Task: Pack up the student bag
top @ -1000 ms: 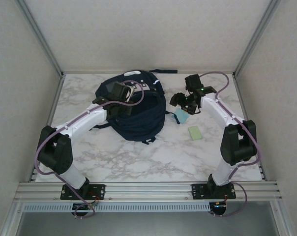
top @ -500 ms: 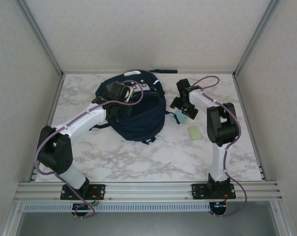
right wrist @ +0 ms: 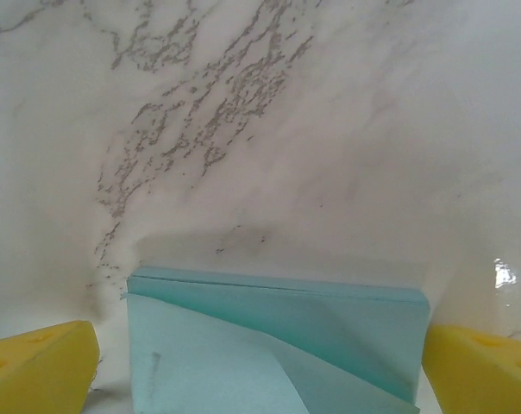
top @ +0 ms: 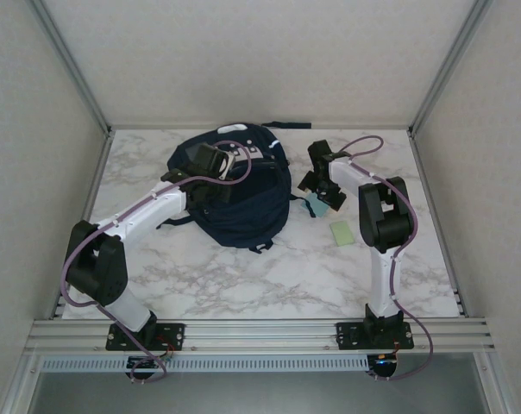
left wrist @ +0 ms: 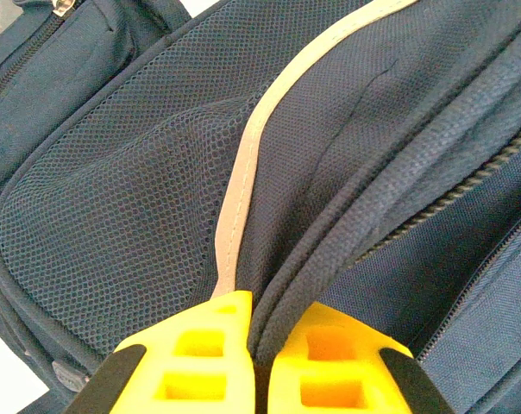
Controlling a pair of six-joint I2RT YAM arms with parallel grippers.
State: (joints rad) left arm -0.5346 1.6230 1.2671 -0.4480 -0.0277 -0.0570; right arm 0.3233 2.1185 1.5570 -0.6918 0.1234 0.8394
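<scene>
- The white marble-patterned table carries everything, with the two arm bases bolted at its near edge.
- A pale green rectangular pad lies flat on the right side of the table, just left of the right arm's elbow.
- Just beyond it lies a teal rectangular paper pad, its top sheet creased diagonally.
- The right gripper is lowered over this pad with its jaws spread wide, one yellow fingertip on each side of it.
- The large dark navy fabric backpack lies at centre-left of the table, towards the far edge.
- The left gripper is clamped on a fold of the backpack beside a pale stripe.
</scene>
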